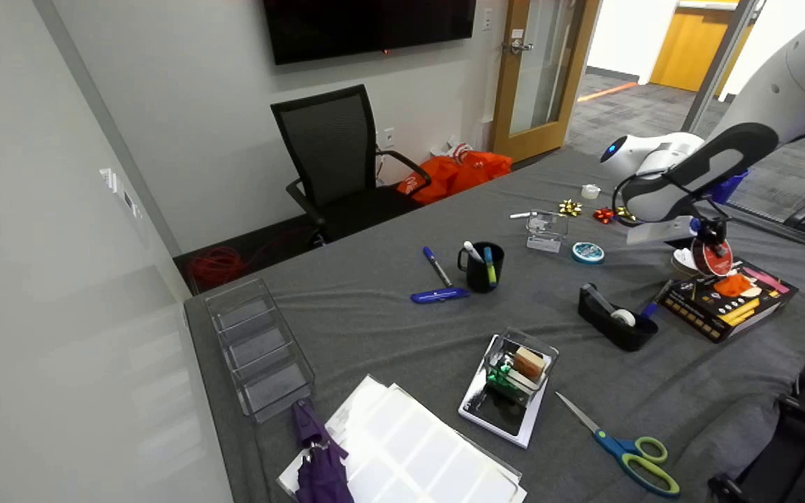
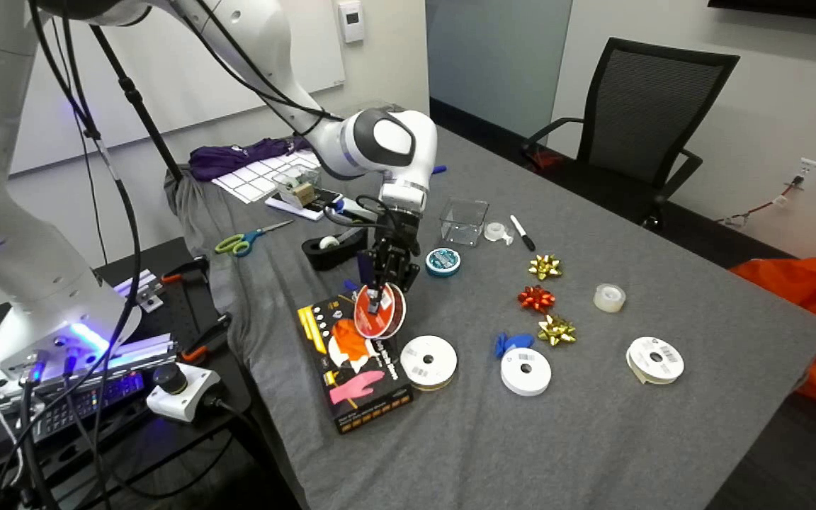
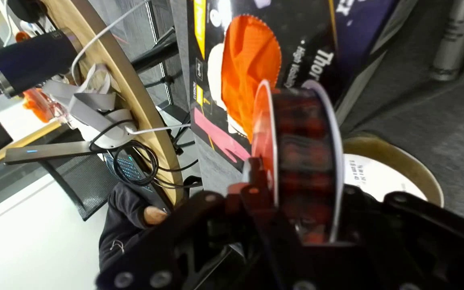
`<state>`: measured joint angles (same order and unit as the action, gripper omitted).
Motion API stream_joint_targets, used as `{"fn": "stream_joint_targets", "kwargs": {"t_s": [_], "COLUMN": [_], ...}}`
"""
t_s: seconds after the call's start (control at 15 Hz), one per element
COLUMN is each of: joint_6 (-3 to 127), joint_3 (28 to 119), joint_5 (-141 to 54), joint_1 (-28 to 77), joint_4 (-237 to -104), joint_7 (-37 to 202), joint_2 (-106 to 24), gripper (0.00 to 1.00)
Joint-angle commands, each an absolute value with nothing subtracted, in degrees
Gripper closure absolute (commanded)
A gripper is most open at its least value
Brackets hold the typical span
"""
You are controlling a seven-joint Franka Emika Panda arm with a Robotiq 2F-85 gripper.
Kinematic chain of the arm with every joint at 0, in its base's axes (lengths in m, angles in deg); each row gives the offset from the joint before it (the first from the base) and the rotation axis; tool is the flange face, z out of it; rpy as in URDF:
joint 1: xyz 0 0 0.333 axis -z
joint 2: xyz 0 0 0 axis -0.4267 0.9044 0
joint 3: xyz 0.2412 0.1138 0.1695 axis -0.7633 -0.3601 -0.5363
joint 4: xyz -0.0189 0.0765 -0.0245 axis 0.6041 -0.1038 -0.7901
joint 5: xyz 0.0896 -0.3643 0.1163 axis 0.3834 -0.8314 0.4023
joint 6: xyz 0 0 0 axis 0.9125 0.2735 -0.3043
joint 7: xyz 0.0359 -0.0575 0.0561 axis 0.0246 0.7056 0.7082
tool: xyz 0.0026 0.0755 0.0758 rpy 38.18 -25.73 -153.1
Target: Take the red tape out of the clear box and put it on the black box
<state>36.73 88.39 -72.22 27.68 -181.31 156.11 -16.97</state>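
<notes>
I saw one gripper (image 3: 300, 181) pinching one red plaid ribbon spool (image 2: 368, 323) over one black box (image 2: 358, 372), while three white-topped spools (image 2: 525, 382) and two gold bows (image 2: 545, 267) lay nearby.

In both exterior views we are overlooking the grey cloth-covered table (image 2: 592, 439) from different ends, the wrist view closely facing the flat black cardboard box (image 3: 292, 48)

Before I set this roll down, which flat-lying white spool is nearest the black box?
In an exterior view, the white spool beside the black box; the middle spool and the farthest spool lie well apart from it.
</notes>
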Motion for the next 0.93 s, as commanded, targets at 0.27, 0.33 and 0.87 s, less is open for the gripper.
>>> {"fn": "stream_joint_targets", "kwargs": {"t_s": [0.27, 0.33, 0.87], "joint_6": [42.1, 41.9, 41.3], "joint_3": [88.2, 88.1, 86.7], "joint_5": [-76.5, -76.2, -75.2], "joint_1": [28.6, 28.7, 29.5], "joint_4": [-194.1, -194.7, -199.1], "joint_7": [154.9, 154.8, 153.1], "joint_2": [-26.3, -27.1, -31.9], "gripper": [0.93, 0.93, 0.93]}}
